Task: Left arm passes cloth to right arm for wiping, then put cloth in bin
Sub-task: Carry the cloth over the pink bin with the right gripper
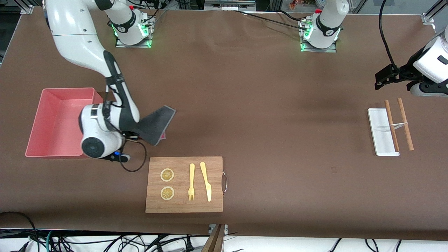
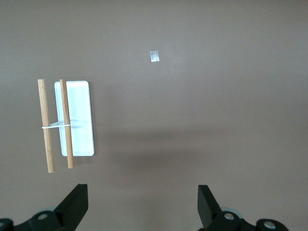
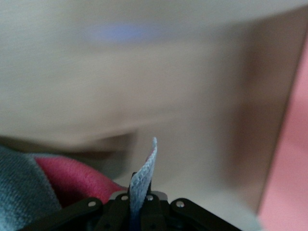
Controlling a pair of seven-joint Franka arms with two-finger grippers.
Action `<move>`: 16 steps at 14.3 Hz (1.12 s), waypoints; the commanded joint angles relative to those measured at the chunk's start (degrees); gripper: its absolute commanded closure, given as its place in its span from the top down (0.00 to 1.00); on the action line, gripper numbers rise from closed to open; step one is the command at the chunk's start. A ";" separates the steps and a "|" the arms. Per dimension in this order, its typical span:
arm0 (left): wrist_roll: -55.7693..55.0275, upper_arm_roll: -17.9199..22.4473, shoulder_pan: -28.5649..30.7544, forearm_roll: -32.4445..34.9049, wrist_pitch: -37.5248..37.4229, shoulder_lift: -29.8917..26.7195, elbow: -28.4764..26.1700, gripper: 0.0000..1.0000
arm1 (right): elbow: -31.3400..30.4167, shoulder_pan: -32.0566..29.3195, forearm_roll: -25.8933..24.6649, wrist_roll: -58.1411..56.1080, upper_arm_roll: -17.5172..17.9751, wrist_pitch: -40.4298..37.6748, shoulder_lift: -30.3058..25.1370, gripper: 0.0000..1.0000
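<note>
The cloth (image 1: 155, 123), dark grey with a red underside showing at its lower corner, is pinched at one edge by my right gripper (image 1: 132, 134), which is shut on it. It hangs over the brown table just beside the pink bin (image 1: 68, 90), at the right arm's end. In the right wrist view the grey cloth edge (image 3: 144, 175) stands up between the shut fingers of the right gripper (image 3: 140, 198), and the bin wall (image 3: 293, 159) is close by. My left gripper (image 1: 380, 81) waits open and empty (image 2: 143, 192) over bare table at the left arm's end.
A wooden cutting board (image 1: 184, 206) with two lemon slices, a fork and a knife lies nearer the front camera than the cloth. A flat white tray (image 1: 378, 120) (image 2: 79, 139) with two banded wooden sticks (image 1: 404, 122) lies under the left arm. A scrap of tape (image 2: 154, 56) lies on the table.
</note>
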 commanded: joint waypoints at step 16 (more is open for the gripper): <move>1.19 0.31 0.12 -0.85 -1.58 0.75 1.83 1.00 | 11.31 -12.64 -10.70 -28.56 -0.43 -25.03 -21.14 0.00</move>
